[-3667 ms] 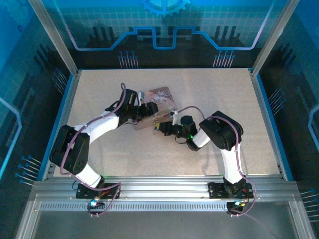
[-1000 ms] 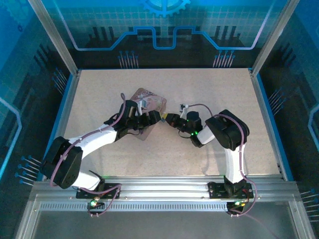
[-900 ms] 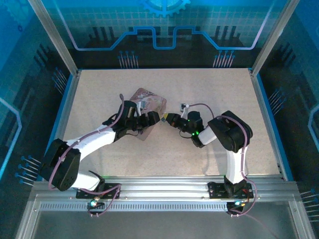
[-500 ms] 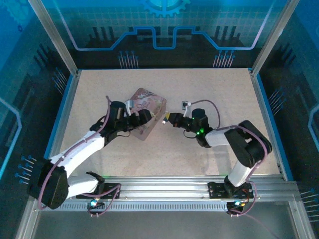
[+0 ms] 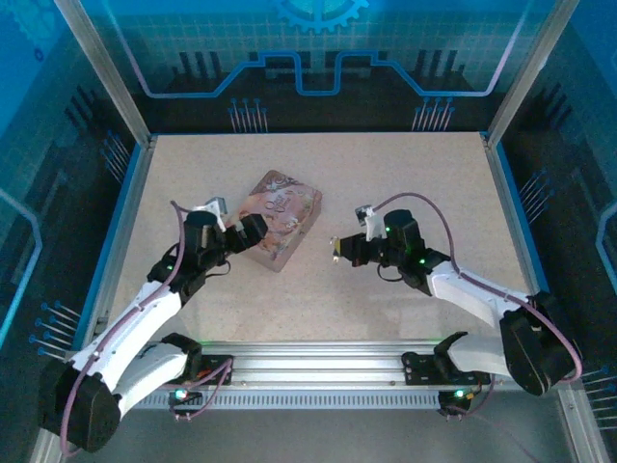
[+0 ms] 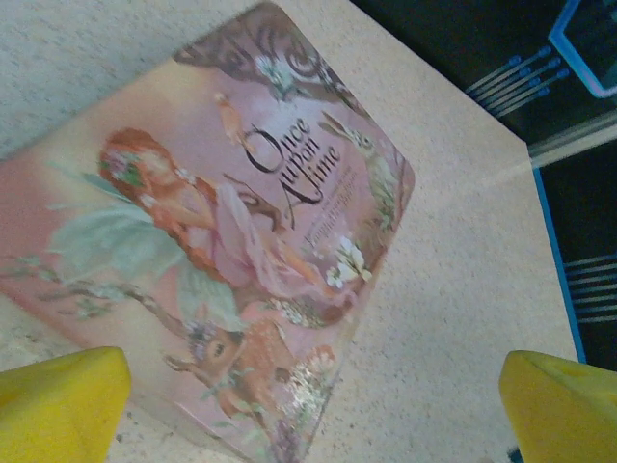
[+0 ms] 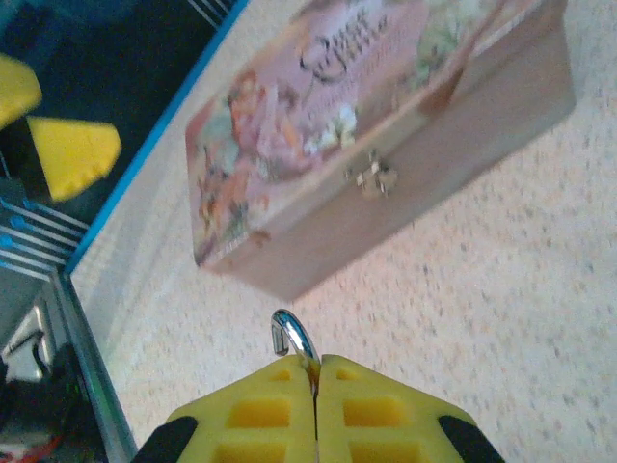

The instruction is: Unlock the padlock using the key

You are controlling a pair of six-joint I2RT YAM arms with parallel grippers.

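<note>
Now both arms have drawn back from the pink tin [image 5: 280,217]. Our right gripper [image 7: 315,362] is clamped on what we take for the padlock [image 7: 292,338], its silvery shackle poking out, away from the tin's bare hasp [image 7: 374,178]. We judge the unlocking largely done. Our left gripper [image 5: 251,231] stands spread and empty. The speckled beige surface [image 5: 405,174] sits inside a blue-lit framed enclosure.

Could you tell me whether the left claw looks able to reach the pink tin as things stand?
Probably yes: the left claw hangs open right beside the pink tin with nothing between, and the right claw is clear of it.
</note>
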